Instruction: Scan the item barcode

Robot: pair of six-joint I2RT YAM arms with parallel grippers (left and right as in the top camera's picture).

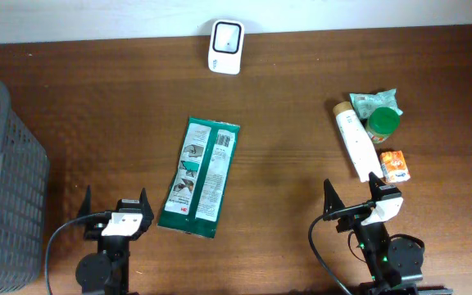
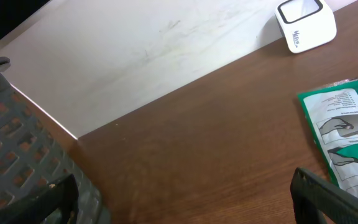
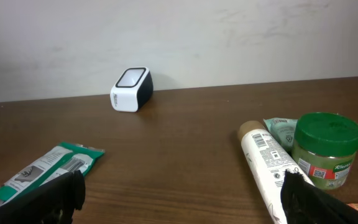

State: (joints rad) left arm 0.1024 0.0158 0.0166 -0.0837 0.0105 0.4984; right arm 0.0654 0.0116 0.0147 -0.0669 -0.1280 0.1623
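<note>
Overhead: green pack (image 1: 199,176) lies flat mid-counter (image 1: 301,115), long axis near-to-far, far end tipped slightly right toward the scanner (image 1: 225,47). The left gripper (image 1: 116,201) is spread wide and empty, just beside the pack's near-left corner. The right gripper (image 1: 351,190) is equally wide and empty, well apart from the pack, closer to the tube (image 1: 355,143). Left wrist: pack sits ahead-right at the frame edge. Right wrist: pack far lower left, tube ahead. My read: left arm's pick, closing across the short axis.
</note>
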